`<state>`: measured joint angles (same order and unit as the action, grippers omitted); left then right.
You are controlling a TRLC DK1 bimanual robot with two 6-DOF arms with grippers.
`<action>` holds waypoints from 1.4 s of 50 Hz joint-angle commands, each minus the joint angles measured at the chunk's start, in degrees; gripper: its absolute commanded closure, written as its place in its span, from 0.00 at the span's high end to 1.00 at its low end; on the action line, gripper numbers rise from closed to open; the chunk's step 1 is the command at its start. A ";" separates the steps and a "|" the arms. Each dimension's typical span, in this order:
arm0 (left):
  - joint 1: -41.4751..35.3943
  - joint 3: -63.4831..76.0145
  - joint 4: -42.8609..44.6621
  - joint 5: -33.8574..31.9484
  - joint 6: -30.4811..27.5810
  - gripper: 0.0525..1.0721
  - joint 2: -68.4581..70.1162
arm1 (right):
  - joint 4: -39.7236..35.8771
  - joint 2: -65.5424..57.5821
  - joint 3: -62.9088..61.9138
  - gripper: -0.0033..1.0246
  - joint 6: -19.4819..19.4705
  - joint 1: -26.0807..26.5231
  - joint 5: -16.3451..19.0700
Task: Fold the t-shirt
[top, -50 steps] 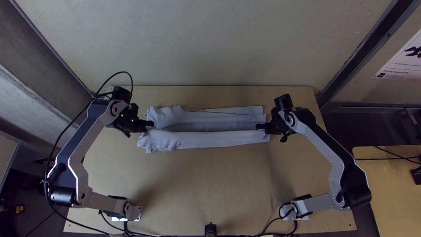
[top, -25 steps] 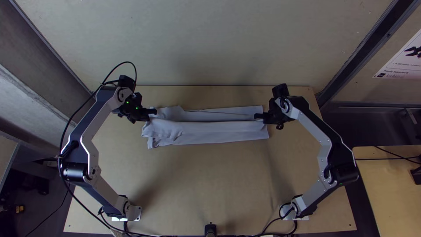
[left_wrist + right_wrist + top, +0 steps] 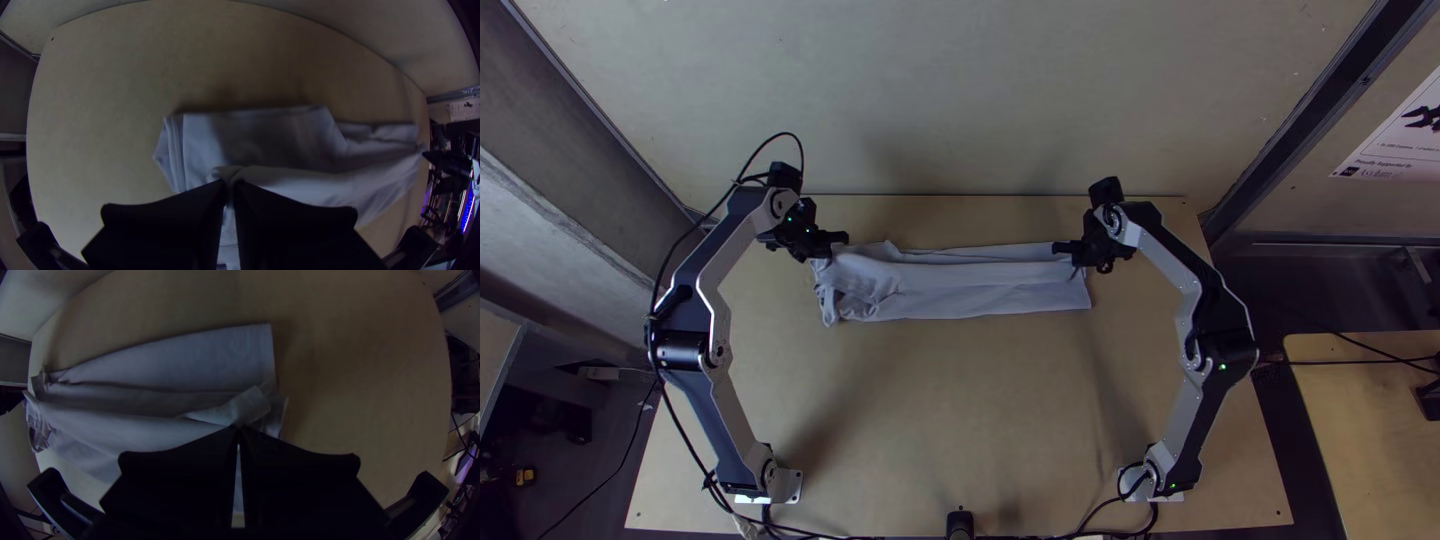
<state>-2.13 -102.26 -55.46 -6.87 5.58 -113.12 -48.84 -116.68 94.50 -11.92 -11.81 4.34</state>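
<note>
Left gripper (image 3: 842,239) and right gripper (image 3: 1059,247) have both shifted toward the table's (image 3: 950,410) far side, clenching two ends of one t-shirt (image 3: 970,290).

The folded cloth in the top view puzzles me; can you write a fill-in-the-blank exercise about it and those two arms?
The t-shirt lies on a table of light ____.
As the top view shows, the left tool pinches the t-shirt near its ____ end.
The right tool has fingers coloured ____.

Missing words: wood; left; black.
</note>
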 commanded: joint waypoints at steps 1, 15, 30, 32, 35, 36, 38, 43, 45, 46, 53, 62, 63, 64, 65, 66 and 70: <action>0.29 -0.49 3.25 0.28 2.06 0.16 -3.69 | 0.76 -3.73 1.30 0.03 -0.03 0.83 -0.74; -0.24 4.08 9.50 0.02 4.87 0.96 -4.92 | 3.49 -4.34 -0.28 0.96 -2.93 2.23 -0.65; 4.42 7.16 7.03 -11.76 8.65 0.96 6.25 | 7.09 12.80 -11.00 0.96 -3.90 4.61 -0.74; 5.38 7.16 5.72 -14.04 9.18 0.96 7.12 | 7.09 15.26 -12.32 0.96 -3.90 4.78 -0.74; 6.88 7.42 3.78 -17.38 9.80 0.96 8.44 | 7.09 18.25 -14.17 0.96 -3.90 4.96 -0.74; 7.40 7.86 3.25 -18.70 9.88 0.96 8.97 | 7.09 19.21 -14.78 0.96 -3.81 4.96 -0.74; 8.28 9.09 3.17 -20.99 10.59 0.96 10.29 | 7.09 20.88 -16.01 0.96 -3.90 5.22 -0.74; 10.92 14.81 4.57 -29.07 10.59 0.96 13.63 | 7.09 24.40 -18.39 0.96 -3.99 5.66 -0.74; 11.80 17.71 5.89 -31.71 10.59 0.96 14.95 | 7.09 25.80 -19.18 0.96 -3.99 6.10 -0.74; 12.33 19.29 6.95 -32.94 10.59 0.96 15.47 | 7.09 26.51 -19.44 0.96 -3.99 6.28 -0.74; 15.67 28.43 11.34 -38.48 9.80 0.96 17.58 | 6.65 30.99 -20.14 0.96 -4.25 6.89 -0.38; 20.32 35.90 15.65 -39.44 6.81 0.96 17.85 | 4.81 35.56 -20.23 0.96 -4.34 6.89 0.58; 20.85 36.60 16.17 -39.62 6.72 0.96 17.67 | 4.54 35.82 -20.23 0.96 -4.34 6.89 0.67; 21.47 37.13 16.61 -39.71 6.63 0.96 17.41 | 4.28 36.09 -20.32 0.96 -4.34 6.89 0.58; 21.82 37.57 16.97 -39.71 6.28 0.96 17.23 | 4.02 36.35 -20.49 0.96 -4.34 6.89 0.58; 22.26 37.92 17.32 -39.71 6.02 0.96 16.97 | 3.84 36.61 -20.58 0.96 -4.34 6.89 0.58; 23.58 39.06 18.28 -39.71 5.14 0.96 15.74 | 2.96 37.67 -21.20 0.96 -4.34 6.89 0.58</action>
<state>19.99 -65.47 -38.28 -45.50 12.45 -96.75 -44.69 -80.42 75.24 -15.11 -5.17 4.58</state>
